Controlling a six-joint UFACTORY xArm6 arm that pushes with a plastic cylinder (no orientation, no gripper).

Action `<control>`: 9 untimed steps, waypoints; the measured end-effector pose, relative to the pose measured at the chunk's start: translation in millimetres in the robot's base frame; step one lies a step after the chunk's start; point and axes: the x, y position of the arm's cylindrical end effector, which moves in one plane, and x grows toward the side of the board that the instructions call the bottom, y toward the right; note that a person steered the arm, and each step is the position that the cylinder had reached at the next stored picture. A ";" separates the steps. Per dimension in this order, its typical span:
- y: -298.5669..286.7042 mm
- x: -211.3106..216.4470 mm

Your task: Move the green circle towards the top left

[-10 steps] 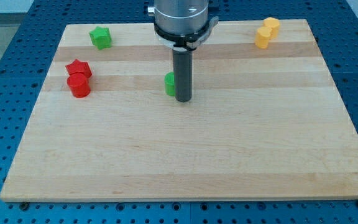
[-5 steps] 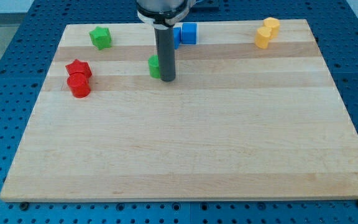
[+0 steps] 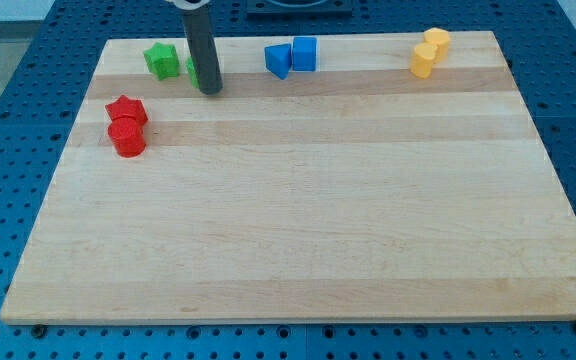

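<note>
My tip (image 3: 209, 90) presses the right side of the green circle (image 3: 192, 70), which shows only as a sliver on the rod's left. The tool has no jaws. Left of the circle, nearly touching, sits a green star (image 3: 162, 60), blocking a straight push.

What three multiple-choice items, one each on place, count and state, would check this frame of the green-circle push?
1. Where is my tip?
A. against the green circle's right side
B. beside the yellow blocks
C. at the board's bottom edge

2. How many red blocks show?
A. one
B. two
C. four

3. How do the red star and red cylinder stand?
A. far apart
B. touching
C. off the board

Key: 1 A, the rod hides the circle's right part; 2 B, only a star and a cylinder; 3 B, no gap shows.
</note>
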 end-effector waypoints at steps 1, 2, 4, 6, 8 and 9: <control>-11.0 -2.8; -17.8 -3.2; -4.8 -3.2; 17.7 -7.7; 17.7 -40.8; 13.9 -42.4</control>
